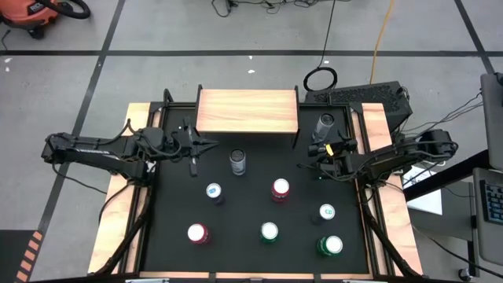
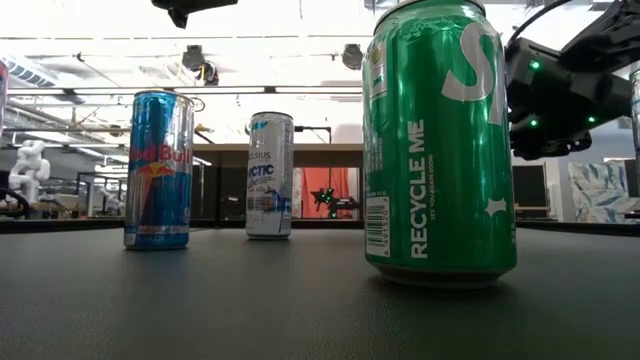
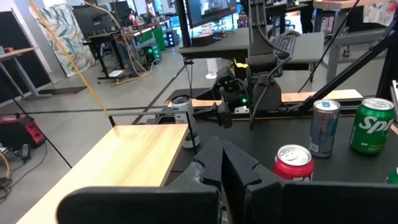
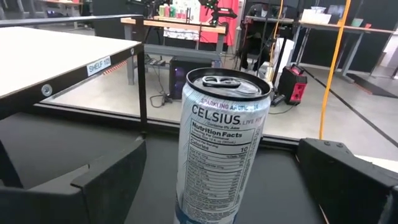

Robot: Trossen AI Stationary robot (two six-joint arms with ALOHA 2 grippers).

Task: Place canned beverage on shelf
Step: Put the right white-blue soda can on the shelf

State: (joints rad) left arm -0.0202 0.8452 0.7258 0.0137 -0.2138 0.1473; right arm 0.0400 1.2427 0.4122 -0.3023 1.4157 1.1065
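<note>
A silver Celsius can (image 4: 221, 124) stands upright on the black table just right of the light-wood shelf (image 1: 247, 111), whose board is bare. My right gripper (image 4: 222, 186) is open and points toward the table's far edge. Its fingers stand on either side of this can (image 1: 324, 124) without touching it. My left gripper (image 3: 222, 165) is shut on nothing. It hovers above the table in front of the shelf's left end (image 1: 196, 148).
Several more cans stand upright on the table nearer the front: a silver one (image 1: 238, 161), a blue one (image 1: 214, 191), a red one (image 1: 280, 189) and a green Sprite can (image 2: 440, 140) at the near right. The shelf's black leg (image 4: 142, 93) stands left of the Celsius can.
</note>
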